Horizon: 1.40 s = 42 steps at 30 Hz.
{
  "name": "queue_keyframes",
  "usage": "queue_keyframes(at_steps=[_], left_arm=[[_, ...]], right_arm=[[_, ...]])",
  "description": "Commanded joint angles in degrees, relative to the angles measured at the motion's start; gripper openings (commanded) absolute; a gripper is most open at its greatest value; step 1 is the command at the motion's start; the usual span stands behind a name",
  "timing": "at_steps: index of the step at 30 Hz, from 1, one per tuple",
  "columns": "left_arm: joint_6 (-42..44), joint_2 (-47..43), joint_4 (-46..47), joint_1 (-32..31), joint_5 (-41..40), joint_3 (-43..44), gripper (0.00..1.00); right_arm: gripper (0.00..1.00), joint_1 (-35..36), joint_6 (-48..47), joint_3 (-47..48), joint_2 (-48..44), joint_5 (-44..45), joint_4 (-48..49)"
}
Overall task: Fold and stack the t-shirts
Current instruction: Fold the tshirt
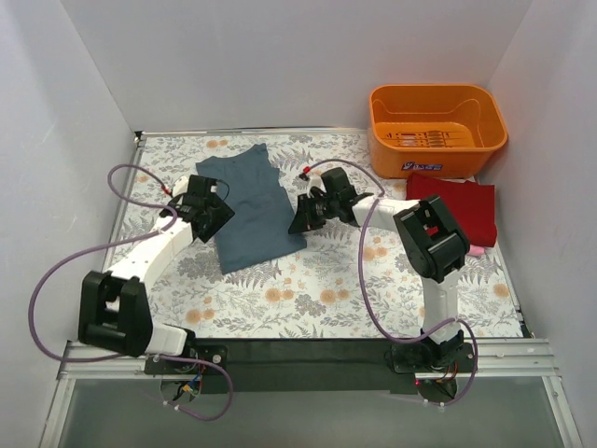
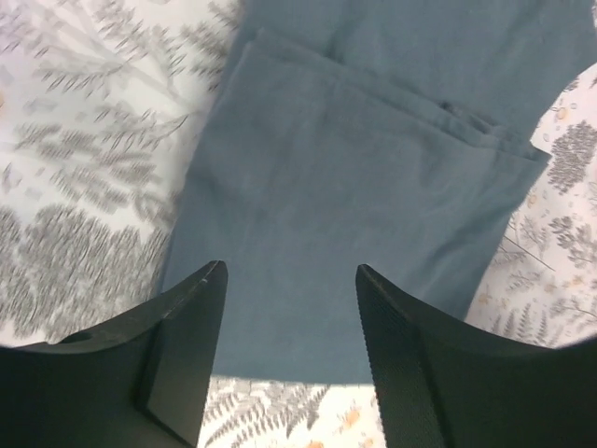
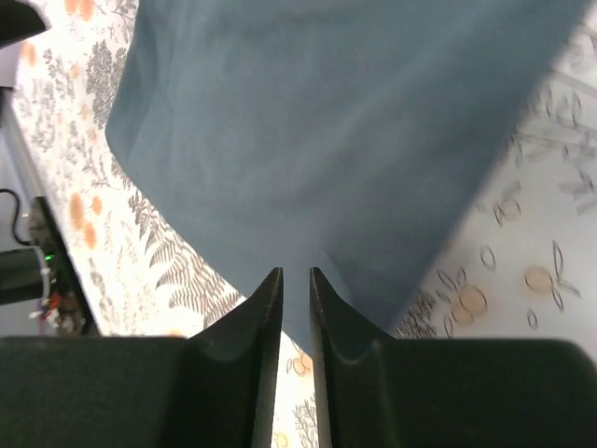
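Hovering left gripper [image 2: 289, 271]: jaws wide apart with nothing between them, over the left edge of the blue-grey t-shirt [image 1: 252, 210].
Right gripper [image 3: 296, 273]: jaws a narrow slit apart at the shirt's right edge; no cloth seen pinched.
Blue-grey t-shirt: folded lengthwise, flat on the floral table [image 1: 308, 299].
Dark red t-shirt [image 1: 457, 207]: folded, at the right, lying over a pink t-shirt [image 1: 476, 250].
Orange basket [image 1: 438, 91]: far right corner.
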Motion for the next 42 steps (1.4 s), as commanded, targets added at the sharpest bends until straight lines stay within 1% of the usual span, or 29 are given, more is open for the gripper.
queue_keyframes(at_steps=[1, 3, 7, 8, 11, 14, 15, 18, 20, 23, 26, 27, 28, 30, 31, 32, 34, 35, 36, 37, 38, 39, 40, 41, 42], left_arm=[[5.63, 7.13, 4.17, 0.27, -0.88, 4.08, 0.53], [6.68, 10.64, 4.88, 0.27, -1.4, 6.89, 0.51], [9.32, 19.25, 6.54, 0.27, -2.9, 10.23, 0.51], [9.59, 20.41, 6.37, 0.18, -2.64, 10.86, 0.51], [10.03, 23.31, 5.85, -0.7, -0.62, 12.18, 0.51], [9.77, 23.93, 5.49, -4.38, -0.17, 11.57, 0.51], [9.33, 23.94, 5.41, -5.09, 0.0, 11.13, 0.51], [6.78, 23.76, 5.32, -7.63, 1.93, 9.02, 0.51], [5.38, 23.76, 5.32, -9.22, 2.37, 8.05, 0.51], [2.22, 23.67, 4.88, -13.34, 4.21, 6.91, 0.51], [-1.21, 22.18, 3.31, -16.07, 5.19, 6.64, 0.52], [-1.92, 21.31, 2.6, -16.17, 5.19, 6.9, 0.54], [-3.06, 18.86, 1.55, -16.26, 4.75, 7.17, 0.55], [-3.68, 15.78, -2.31, -16.17, 2.21, 7.87, 0.57], [-4.2, 11.67, -4.07, -16.17, 0.46, 8.66, 0.58], [-4.47, 9.8, -7.39, -16.26, -2.87, 8.93, 0.59], [-4.56, 5.59, -10.14, -16.26, -5.26, 8.23, 0.63], [-4.39, 1.91, -12.5, -16.17, -5.62, 7.62, 0.64], [-4.73, 0.22, -13.74, -16.17, -5.36, 6.91, 0.68], [-5.35, -1.19, -14.8, -16.34, -4.93, 5.78, 0.71], [-6.57, -4.42, -16.03, -16.69, -2.83, 2.98, 0.73], [-7.37, -5.85, -16.3, -16.87, -1.42, 0.95, 0.74], [-7.98, -7.34, -16.22, -17.22, -0.1, -0.81, 0.75], [-8.51, -8.48, -16.04, -18.01, 1.57, -4.48, 0.77], [-9.82, -10.32, -16.04, -18.54, 3.15, -5.91, 0.78]], right_arm=[[0.22, 2.43, -7.25, 5.21, -0.9, 7.61, -8.74], [0.22, 3.31, -8.74, 7.5, 0.34, 11.39, -11.21], [0.23, 4.19, -11.73, 9.96, 2.97, 13.69, -17.62], [0.23, 4.19, -12.0, 10.31, 3.85, 14.3, -20.77], [0.23, 4.45, -12.79, 9.0, 2.72, 16.22, -25.09], [0.23, 4.54, -13.84, 5.31, -0.18, 17.81, -27.91], [0.23, 4.54, -14.02, 4.0, -0.71, 18.17, -30.71], [0.23, 4.54, -13.85, -0.47, -3.52, 19.75, -34.41], [0.23, 4.54, -13.58, -1.81, -5.63, 19.93, -36.7], [0.23, 4.54, -12.53, -6.19, -9.14, 20.63, -39.52], [0.24, 4.45, -12.0, -10.58, -13.19, 22.21, -39.7], [0.23, 4.54, -11.91, -11.3, -14.07, 22.3, -39.7], [0.24, 4.54, -11.82, -11.74, -16.16, 22.3, -39.79], [0.24, 4.54, -11.82, -11.75, -18.63, 21.95, -39.79], [0.24, 4.54, -11.82, -11.4, -21.08, 21.69, -39.87], [0.25, 4.54, -11.65, -10.35, -22.24, 21.25, -40.31], [0.27, 4.54, -11.3, -9.55, -26.0, 21.68, -40.58], [0.28, 4.45, -10.51, -9.38, -27.42, 23.25, -40.67], [0.3, 4.54, -10.07, -9.29, -28.83, 24.49, -40.67], [0.34, 4.54, -9.46, -9.55, -31.71, 25.8, -40.67], [0.36, 4.54, -8.23, -9.9, -33.22, 29.3, -40.67], [0.39, 4.63, -7.52, -10.34, -34.8, 30.99, -40.49], [0.44, 4.54, -6.91, -11.65, -38.04, 32.66, -40.06], [0.48, 4.45, -6.38, -12.53, -39.9, 34.94, -39.44], [0.52, 4.45, -5.07, -14.02, -41.83, 34.96, -38.22]])
